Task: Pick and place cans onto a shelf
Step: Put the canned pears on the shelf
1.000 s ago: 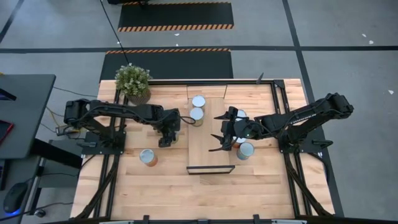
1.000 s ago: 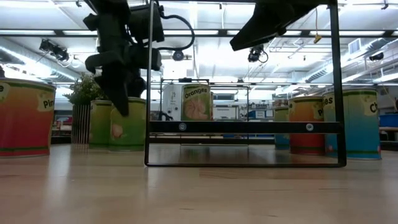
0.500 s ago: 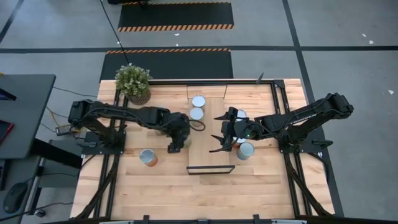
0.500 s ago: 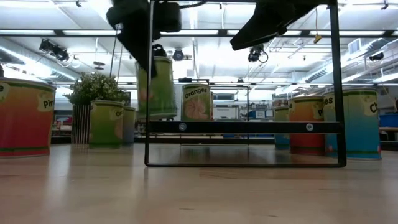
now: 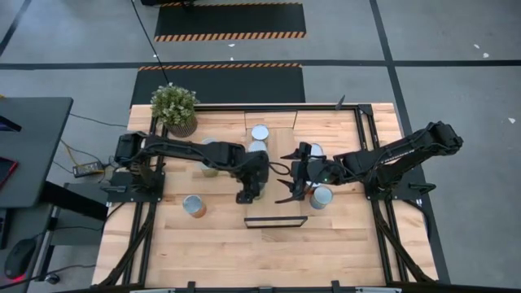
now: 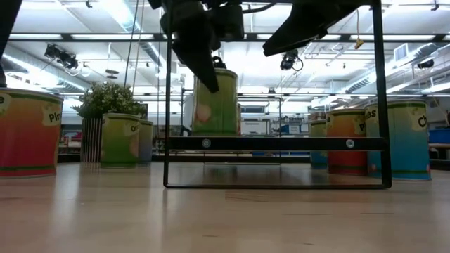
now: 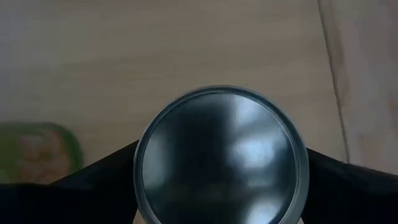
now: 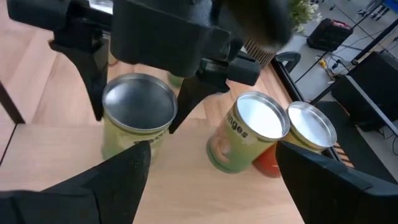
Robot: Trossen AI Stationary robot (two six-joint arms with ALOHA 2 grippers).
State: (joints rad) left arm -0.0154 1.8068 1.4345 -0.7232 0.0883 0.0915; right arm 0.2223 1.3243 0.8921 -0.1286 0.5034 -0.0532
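The left end effector (image 5: 247, 189) is open around a yellowish-green can (image 6: 215, 102), its two fingers loosely either side of it — the can stands upright on the shelf (image 5: 277, 130), at the shelf's left edge near the front. The right end effector (image 5: 287, 172) hovers over the shelf's right half, fingers spread wide and holding nothing. Two cans (image 5: 259, 139) stand at the shelf's back end; bare board lies between them and the front can.
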